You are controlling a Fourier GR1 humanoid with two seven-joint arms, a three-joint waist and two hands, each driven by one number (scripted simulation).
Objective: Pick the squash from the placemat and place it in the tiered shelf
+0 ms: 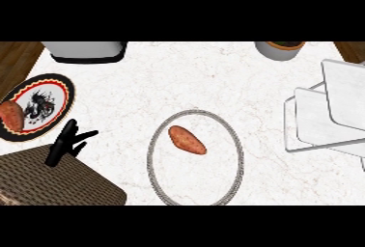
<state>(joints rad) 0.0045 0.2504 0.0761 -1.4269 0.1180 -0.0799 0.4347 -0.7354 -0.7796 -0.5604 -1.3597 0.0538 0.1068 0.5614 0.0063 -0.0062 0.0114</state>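
Note:
An orange-brown squash (188,140) lies tilted on a round white placemat with a grey rim (150,157) in the middle of the counter. The white tiered shelf (324,120) stands at the right edge, well apart from the mat, with nothing showing on its flat tiers. Black knife handles show at the lower left, pointing up and right. They are far left of the squash. Both my hands are out of view.
A patterned plate (61,103) with a reddish-brown vegetable (10,116) sits at the far left. A brown woven knife block fills the lower left corner under the black handles. A grey appliance (85,50) and a pot (279,49) stand along the back.

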